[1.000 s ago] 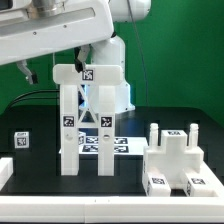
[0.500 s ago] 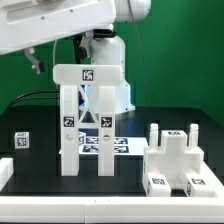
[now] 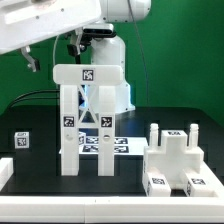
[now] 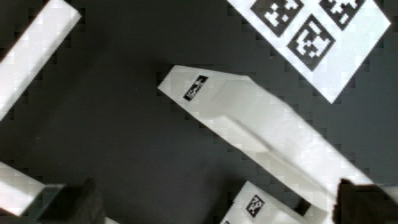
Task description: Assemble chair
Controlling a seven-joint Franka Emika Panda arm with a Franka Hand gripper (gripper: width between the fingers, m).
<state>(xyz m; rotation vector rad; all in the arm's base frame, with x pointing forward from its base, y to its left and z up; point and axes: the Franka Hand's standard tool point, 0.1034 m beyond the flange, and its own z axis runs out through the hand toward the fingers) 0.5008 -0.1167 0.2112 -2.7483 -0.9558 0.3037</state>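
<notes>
Exterior view: the chair's upright frame (image 3: 88,118) stands on the black surface (image 3: 40,165), with a second tagged block (image 3: 175,160) well apart toward the exterior view's right.
Wrist view: the jaws stand wide apart and empty above a white chair part (image 4: 267,120), near the marker board (image 4: 311,35).

No word, brand or number can be read anywhere; the only signs are black-and-white square tags (image 3: 87,73), with patterns too small to make out. The tall upright white plastic frame (image 3: 68,145) carries one tag on its top bar and one on each leg. Flat behind its feet the marker board (image 3: 128,143) shows several, a small white plastic block (image 3: 21,140) to the exterior view's left of the frame bears two, and a blocky white plastic piece with stubby posts (image 3: 175,158) to its right bears at least five. In the wrist view a long white plastic bar (image 4: 249,115) has one tag at its end.
</notes>
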